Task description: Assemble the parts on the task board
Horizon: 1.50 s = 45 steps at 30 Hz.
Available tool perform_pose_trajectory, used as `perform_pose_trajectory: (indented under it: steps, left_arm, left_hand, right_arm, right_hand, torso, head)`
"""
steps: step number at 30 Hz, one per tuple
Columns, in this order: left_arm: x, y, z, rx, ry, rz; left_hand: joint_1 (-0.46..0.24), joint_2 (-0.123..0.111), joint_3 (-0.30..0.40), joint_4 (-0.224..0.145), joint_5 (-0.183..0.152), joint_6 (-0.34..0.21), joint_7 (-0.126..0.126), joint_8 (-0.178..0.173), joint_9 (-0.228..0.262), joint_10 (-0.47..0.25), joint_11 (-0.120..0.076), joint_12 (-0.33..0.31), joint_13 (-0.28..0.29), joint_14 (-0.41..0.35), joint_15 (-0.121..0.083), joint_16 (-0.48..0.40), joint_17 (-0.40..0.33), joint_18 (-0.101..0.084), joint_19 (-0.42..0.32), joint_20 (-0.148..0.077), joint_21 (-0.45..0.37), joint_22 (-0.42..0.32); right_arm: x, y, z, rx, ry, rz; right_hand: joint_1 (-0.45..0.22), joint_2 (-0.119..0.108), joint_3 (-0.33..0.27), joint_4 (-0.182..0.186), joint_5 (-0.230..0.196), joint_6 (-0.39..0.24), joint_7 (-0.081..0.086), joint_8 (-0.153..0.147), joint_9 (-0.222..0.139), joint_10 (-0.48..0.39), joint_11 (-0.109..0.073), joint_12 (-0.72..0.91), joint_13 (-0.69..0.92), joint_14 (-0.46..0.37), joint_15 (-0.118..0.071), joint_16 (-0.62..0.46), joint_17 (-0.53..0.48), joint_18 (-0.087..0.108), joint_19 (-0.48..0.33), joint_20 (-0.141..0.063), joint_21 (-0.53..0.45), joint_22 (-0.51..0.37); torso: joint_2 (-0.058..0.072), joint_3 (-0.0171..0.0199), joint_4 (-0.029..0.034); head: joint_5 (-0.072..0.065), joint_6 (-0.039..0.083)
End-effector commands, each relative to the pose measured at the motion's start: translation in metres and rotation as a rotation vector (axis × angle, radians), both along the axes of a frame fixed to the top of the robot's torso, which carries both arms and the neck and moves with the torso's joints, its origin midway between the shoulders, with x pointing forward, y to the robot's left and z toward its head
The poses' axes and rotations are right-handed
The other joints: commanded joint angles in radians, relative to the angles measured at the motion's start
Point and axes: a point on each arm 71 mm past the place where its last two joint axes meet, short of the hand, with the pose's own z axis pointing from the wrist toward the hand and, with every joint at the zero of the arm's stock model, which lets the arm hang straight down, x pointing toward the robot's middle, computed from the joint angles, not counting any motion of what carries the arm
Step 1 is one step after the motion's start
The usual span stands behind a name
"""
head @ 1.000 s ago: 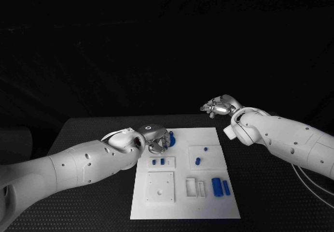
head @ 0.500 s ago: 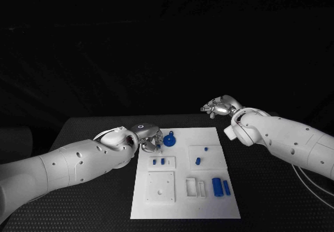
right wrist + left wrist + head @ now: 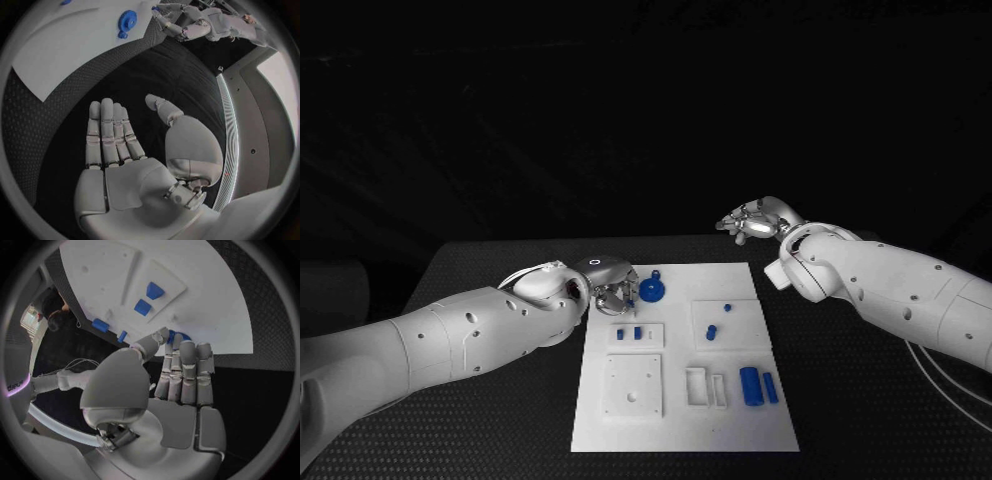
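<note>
Fingers (image 3: 187, 365) of the left hand (image 3: 610, 285) hold a small blue part beside a blue gear (image 3: 651, 292) on the task board (image 3: 733, 430); right hand (image 3: 754, 222) spread empty

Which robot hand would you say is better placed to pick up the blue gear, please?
Probably the left robot hand: it sits right beside the blue gear on the task board. The right robot hand is open, beyond the board's far corner.

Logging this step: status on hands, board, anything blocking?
Left hand at the task board's far left corner, fingers by the blue gear; holding a small blue part. Right hand open, raised off the board. Other blue parts on the board. No obstruction visible.
</note>
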Motion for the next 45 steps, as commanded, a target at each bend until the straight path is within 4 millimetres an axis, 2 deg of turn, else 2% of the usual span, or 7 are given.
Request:
perform_pose_trajectory:
  steps: [1, 45]
  left_arm:
    - [0.000, -0.003, -0.002, 0.001, 0.017, -0.010]
    - [-0.003, -0.009, -0.018, 0.039, 0.081, -0.012]
  left_hand:
    - [0.002, 0.012, 0.007, 0.001, 0.004, 0.006, 0.001, 0.004, 0.001, 0.007, -0.001, 0.000, 0.001, 0.003, -0.003, 0.001, 0.000, 0.014, 0.005, -0.039, 0.006, 0.019]
    - [0.002, 0.016, 0.009, -0.002, 0.005, 0.005, 0.001, 0.000, 0.001, 0.007, -0.001, -0.006, 0.000, 0.001, -0.002, -0.001, -0.001, 0.013, 0.003, -0.040, 0.006, 0.019]
  right_arm:
    - [0.000, 0.002, 0.000, 0.000, -0.002, 0.018]
    - [-0.001, 0.002, 0.000, 0.000, -0.002, 0.018]
  right_hand:
    - [-0.005, 0.001, -0.001, -0.004, 0.005, -0.008, -0.001, 0.004, -0.001, -0.005, -0.001, 0.006, -0.001, -0.009, 0.001, 0.004, -0.002, 0.015, 0.001, 0.007, -0.004, 0.001]
    - [-0.006, 0.001, -0.001, -0.005, 0.005, -0.008, -0.001, 0.004, -0.002, -0.005, -0.001, 0.008, -0.003, -0.009, 0.001, 0.005, -0.003, 0.015, 0.002, 0.007, -0.005, 0.003]
  torso:
    - [0.000, 0.0004, -0.0002]
    - [0.000, -0.0004, 0.0002]
  head:
    - [0.000, 0.000]
    - [-0.001, -0.006]
